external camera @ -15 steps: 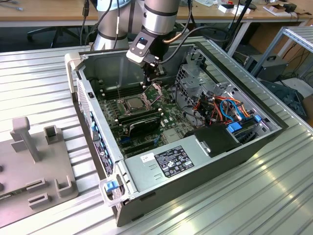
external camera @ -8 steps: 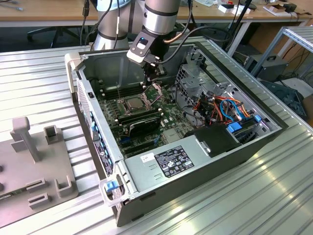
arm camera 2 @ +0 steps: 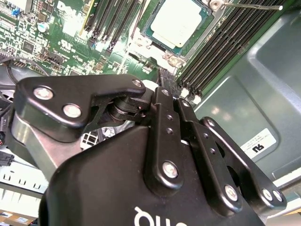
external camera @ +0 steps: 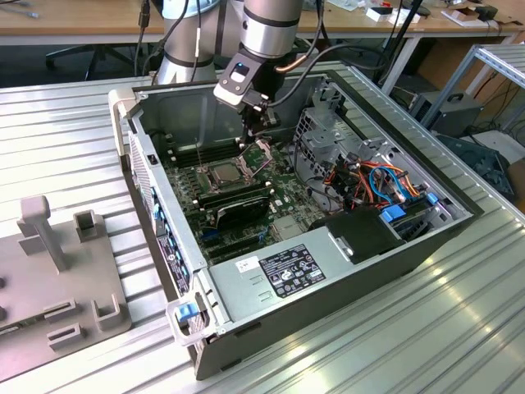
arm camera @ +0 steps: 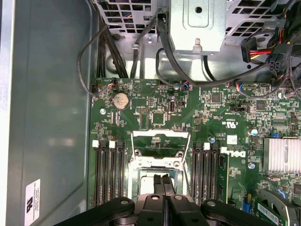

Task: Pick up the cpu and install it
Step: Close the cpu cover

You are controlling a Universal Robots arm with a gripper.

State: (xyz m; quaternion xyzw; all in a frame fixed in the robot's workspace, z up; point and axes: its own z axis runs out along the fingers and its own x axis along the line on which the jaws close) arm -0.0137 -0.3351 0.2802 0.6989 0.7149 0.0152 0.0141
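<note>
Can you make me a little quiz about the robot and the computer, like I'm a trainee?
1. Where is the cpu? A) lying on the table B) seated on the motherboard C) gripped between the jaws
2. True or false: the computer case has its side covered by a panel.
3. Fill in: the gripper is above the cpu with its jaws ____ and nothing in them.
Key: 1 B; 2 false; 3 shut.
</note>
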